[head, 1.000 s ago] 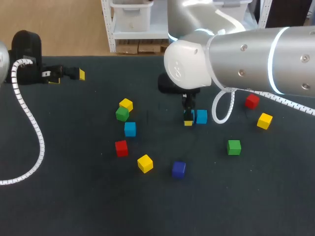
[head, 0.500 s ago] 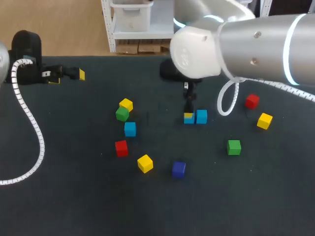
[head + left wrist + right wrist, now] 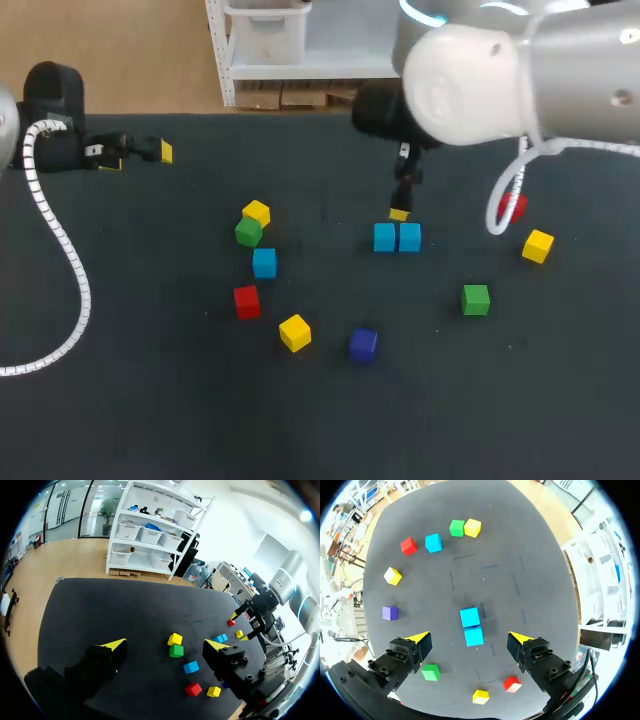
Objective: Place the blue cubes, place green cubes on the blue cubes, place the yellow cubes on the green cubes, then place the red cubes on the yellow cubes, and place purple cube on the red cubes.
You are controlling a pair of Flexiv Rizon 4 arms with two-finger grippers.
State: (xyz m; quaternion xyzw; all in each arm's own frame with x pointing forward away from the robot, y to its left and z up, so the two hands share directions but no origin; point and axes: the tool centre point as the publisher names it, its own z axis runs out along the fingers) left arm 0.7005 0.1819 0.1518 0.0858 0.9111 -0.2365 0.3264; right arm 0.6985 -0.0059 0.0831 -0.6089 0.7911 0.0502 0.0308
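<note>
The right pincer (image 3: 468,637) hangs wide and empty over two touching blue cubes (image 3: 397,237) mid-tabletop (image 3: 150,400). A green cube (image 3: 476,299) lies at their 4 o'clock. The left pincer (image 3: 166,644), also wide, sits at 10 o'clock.

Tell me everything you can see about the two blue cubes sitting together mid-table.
The pair of blue cubes is light blue, plain-faced and matte-looking. Both lie flat on the dark table, side by side, faces touching. Nothing is stacked on them. The right gripper hangs open above, touching neither.
</note>
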